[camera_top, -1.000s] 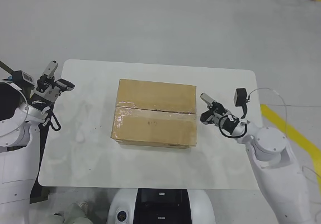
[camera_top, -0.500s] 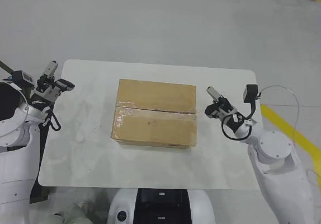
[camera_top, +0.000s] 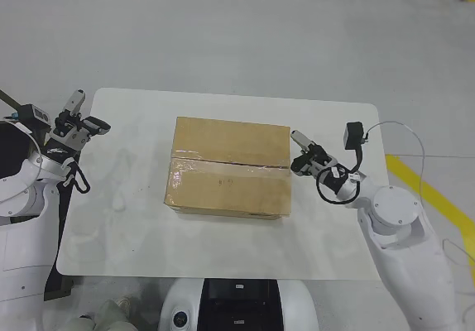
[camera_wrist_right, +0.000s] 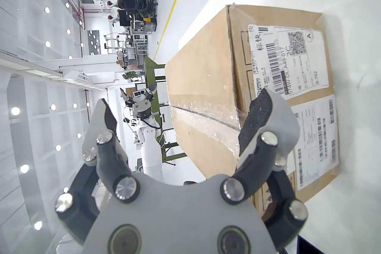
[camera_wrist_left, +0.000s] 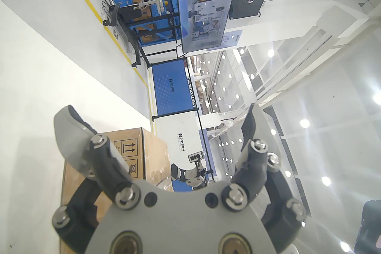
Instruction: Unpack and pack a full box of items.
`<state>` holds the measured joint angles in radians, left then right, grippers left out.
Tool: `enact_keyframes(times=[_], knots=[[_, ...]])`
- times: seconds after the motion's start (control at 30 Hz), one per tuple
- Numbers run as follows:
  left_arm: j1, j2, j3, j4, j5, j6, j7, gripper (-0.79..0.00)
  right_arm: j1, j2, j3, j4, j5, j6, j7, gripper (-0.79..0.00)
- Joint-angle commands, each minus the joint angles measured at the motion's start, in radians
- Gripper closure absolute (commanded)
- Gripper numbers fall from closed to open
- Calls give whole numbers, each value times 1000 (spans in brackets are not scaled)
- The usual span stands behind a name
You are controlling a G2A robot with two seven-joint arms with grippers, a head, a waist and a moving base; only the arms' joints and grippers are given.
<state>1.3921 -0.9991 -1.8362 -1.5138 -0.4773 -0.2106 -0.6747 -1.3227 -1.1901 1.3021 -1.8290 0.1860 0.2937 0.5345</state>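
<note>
One taped box [camera_top: 231,165] is seen mid-surface [camera_top: 138,219], with the right gripper [camera_top: 299,152] held spread just beside its end and the left gripper [camera_top: 88,112] held spread well apart from it.

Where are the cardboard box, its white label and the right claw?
cardboard box [camera_top: 229,136], top view, far top flap.
white label [camera_wrist_right: 290,58], right wrist view, label's middle.
right claw [camera_wrist_right: 184,103], right wrist view, midway between open fingertips.

Box [camera_top: 231,165] — matt brown cardboard; seam tape [camera_wrist_right: 205,115] glossy, crinkled clear plastic; labels [camera_wrist_right: 293,61] white paper. Table [camera_top: 122,223] — smooth white.
</note>
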Motion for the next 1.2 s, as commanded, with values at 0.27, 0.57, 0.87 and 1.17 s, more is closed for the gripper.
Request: enact_keyframes(times=[0.27, 0.57, 0.87, 1.17], knots=[[0, 0, 0, 0, 0, 0, 0, -785, 14, -3, -27, 18, 14, -2, 1, -785], [0, 0, 0, 0, 0, 0, 0, -785, -12, -1, -13, 22, 28, -12, -22, -785], [0, 0, 0, 0, 0, 0, 0, -785, -8, -2, -27, 22, 32, -14, -20, -785], [0, 0, 0, 0, 0, 0, 0, -785, 12, -5, -44, 45, 38, -16, -20, -785]])
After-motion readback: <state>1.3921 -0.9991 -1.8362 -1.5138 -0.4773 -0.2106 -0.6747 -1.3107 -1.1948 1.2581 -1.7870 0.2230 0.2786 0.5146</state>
